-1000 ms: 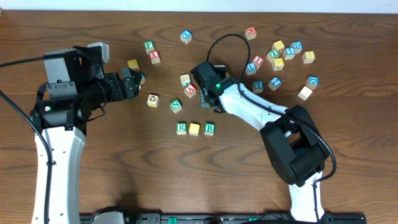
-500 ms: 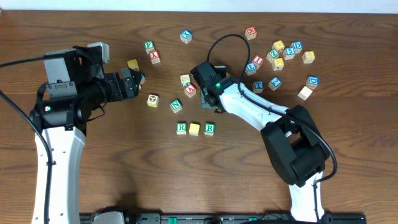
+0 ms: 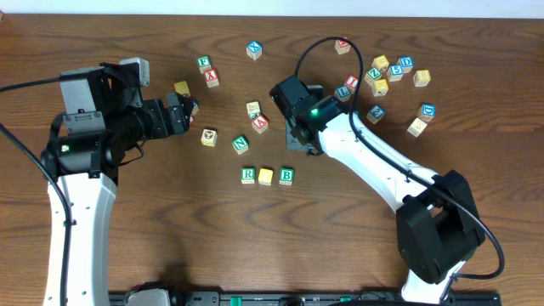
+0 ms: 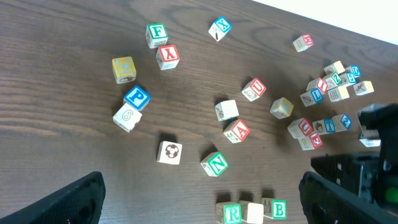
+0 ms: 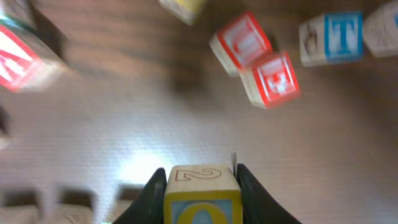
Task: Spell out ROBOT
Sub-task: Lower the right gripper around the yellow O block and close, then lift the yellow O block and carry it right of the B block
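Observation:
Three cubes stand in a row near the table's middle: green R (image 3: 247, 175), a yellow-faced one (image 3: 266, 176) and green B (image 3: 286, 176). The left wrist view also shows the R (image 4: 232, 214) and the B (image 4: 278, 208). My right gripper (image 5: 201, 186) is shut on a yellow-faced O cube (image 5: 201, 196) with a 2 on its top side. In the overhead view this gripper (image 3: 299, 143) hangs just behind the B. A blue T cube (image 5: 341, 35) lies further back. My left gripper (image 4: 202, 205) is open and holds nothing, hovering over the left half of the table (image 3: 189, 109).
Loose cubes lie scattered behind the row: green N (image 3: 240, 144), red A (image 3: 260, 124), a soccer-ball cube (image 3: 209, 137), green F (image 3: 203, 62) and red Y (image 3: 212, 77). A dense cluster of cubes (image 3: 391, 72) sits at the back right.
My right arm has lifted and swung to the right, carrying the O cube with it. The left arm and the row have not moved.

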`<state>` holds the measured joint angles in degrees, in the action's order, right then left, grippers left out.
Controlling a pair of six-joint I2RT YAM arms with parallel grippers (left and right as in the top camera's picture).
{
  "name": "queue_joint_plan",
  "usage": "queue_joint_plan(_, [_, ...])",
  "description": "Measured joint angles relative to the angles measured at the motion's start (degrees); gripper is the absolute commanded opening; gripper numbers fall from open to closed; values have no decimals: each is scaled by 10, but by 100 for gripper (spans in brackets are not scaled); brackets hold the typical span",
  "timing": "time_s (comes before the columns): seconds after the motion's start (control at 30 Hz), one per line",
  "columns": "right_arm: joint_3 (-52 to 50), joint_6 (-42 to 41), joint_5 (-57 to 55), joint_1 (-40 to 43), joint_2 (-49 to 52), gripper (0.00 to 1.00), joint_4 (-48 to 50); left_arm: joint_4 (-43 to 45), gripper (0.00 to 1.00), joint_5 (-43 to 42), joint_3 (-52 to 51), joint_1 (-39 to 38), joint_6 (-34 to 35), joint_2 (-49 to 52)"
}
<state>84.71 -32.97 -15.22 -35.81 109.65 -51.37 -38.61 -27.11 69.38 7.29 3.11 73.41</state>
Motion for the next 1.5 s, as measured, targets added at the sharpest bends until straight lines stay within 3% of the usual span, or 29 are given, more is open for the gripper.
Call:
queue_joint_plan(0.33, [-11, -10, 3, 0, 0, 1, -20, 0, 98, 0, 0, 0, 0, 0])
queue_joint_plan(0.63, [-82, -16, 17, -4, 0, 1, -10, 0, 98, 0, 0, 0, 0, 0])
queue_joint_plan(0.97, [-188, -45, 30, -77, -51, 7, 65, 0, 98, 0, 0, 0, 0, 0])
queue_joint_plan(1.5, [-203, -60, 30, -80, -71, 7, 118, 0, 98, 0, 0, 0, 0, 0])
